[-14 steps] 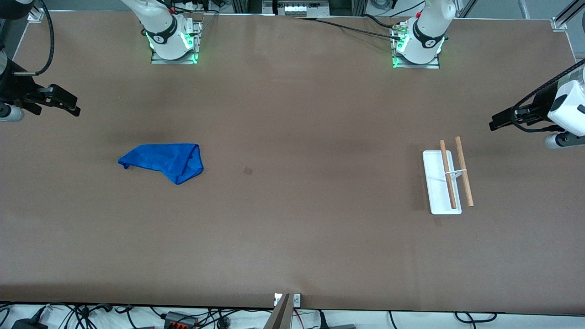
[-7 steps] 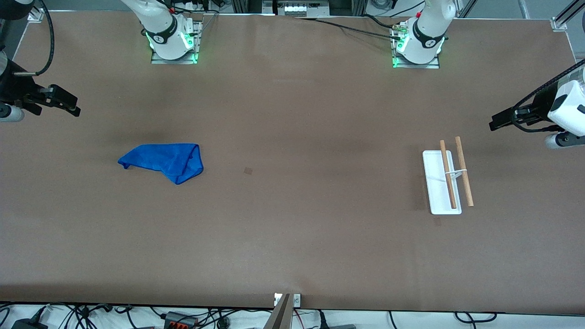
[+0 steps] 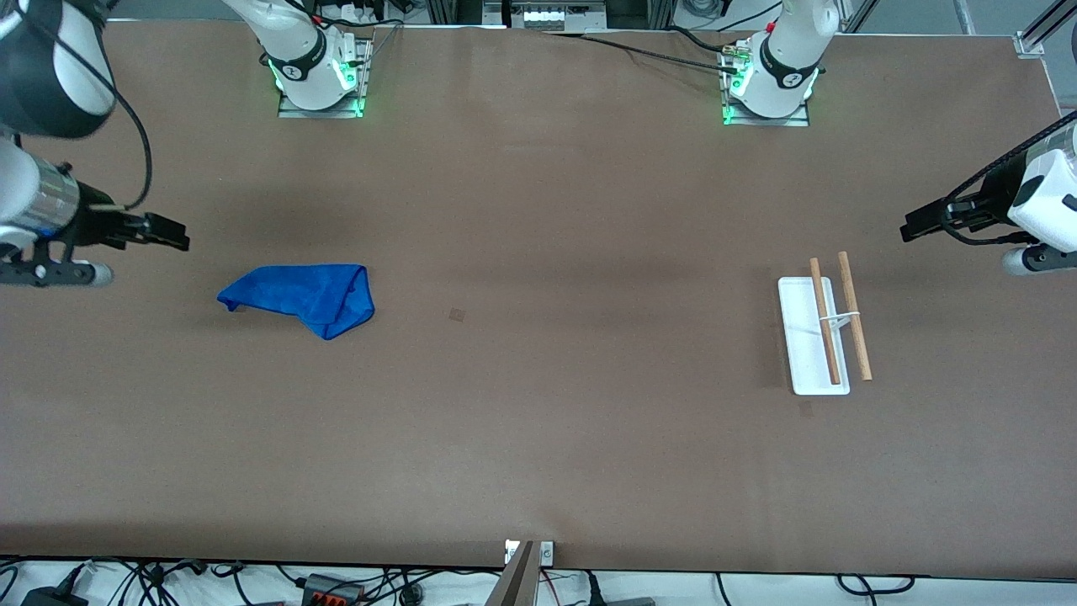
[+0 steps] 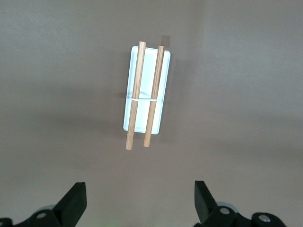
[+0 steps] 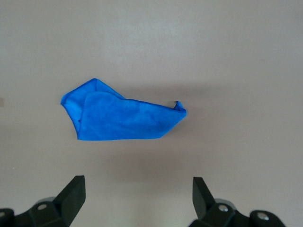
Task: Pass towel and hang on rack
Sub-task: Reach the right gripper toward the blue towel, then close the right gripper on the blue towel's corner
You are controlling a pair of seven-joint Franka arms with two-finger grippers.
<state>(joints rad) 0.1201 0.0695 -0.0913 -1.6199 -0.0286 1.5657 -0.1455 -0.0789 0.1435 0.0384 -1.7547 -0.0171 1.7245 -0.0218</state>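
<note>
Pickup approach | right claw (image 3: pixel 172 236) wide, empty, near towel (image 3: pixel 301 296) | left claw (image 3: pixel 913 229) wide, waiting by rack (image 3: pixel 824 330) | next: descend, grip.

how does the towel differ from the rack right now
The towel is bright blue and lies crumpled flat; the rack is white-based, with two wooden rods held above its base. The towel is toward the right arm's end of the table, the rack toward the left arm's. Neither is touched by a gripper.
</note>
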